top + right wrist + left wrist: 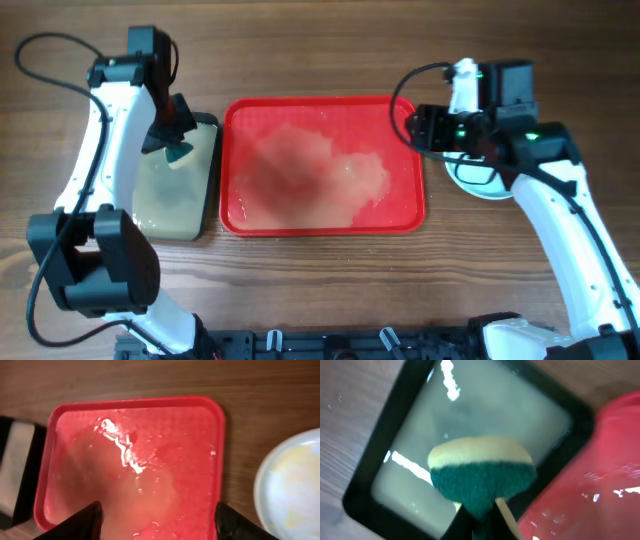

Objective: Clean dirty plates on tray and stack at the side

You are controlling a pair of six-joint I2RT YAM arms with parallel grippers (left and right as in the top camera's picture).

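The left gripper (479, 522) is closed around a sponge (482, 475), yellow above and green below, and holds it over the black tray (367, 487), which has cloudy liquid (485, 405) inside. The red tray (322, 225) lies just beside it in the middle of the table (320, 60), and its surface is wet and shiny. The right gripper (158, 512) is wide open over the right part of the red tray. A pale plate (290, 485) rests on the table to the right of the red tray, apart from it; it may be a stack, I cannot tell.
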